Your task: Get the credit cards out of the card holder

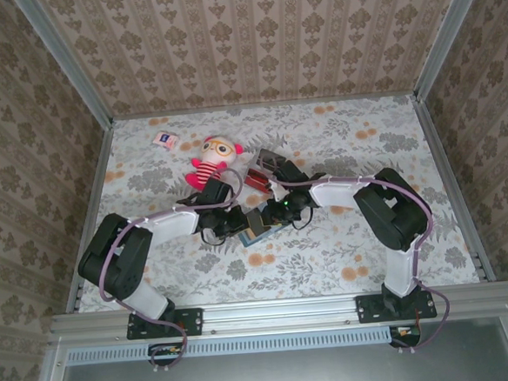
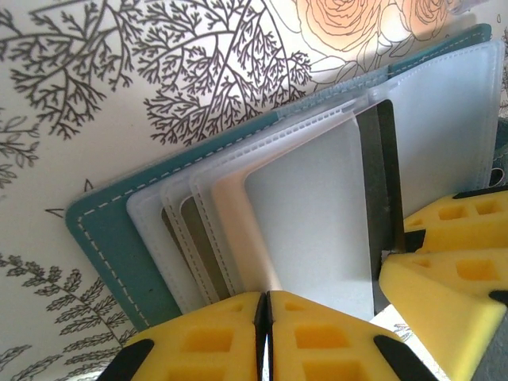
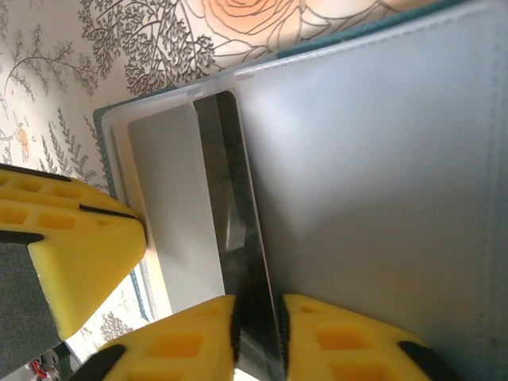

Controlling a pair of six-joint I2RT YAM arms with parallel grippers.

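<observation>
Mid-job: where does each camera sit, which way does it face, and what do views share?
Top external: above and behind the bases, looking down at the floral table; left arm and right arm meet at the card holder.
Left wrist: on the left arm, facing the holder's slots; the left gripper shows, jaws closed on the holder.
Right wrist: on the right arm, facing the holder; the right gripper shows, jaws closing over the dark card.
Shared: both wrist views show the dark card and the other gripper's jaws.
</observation>
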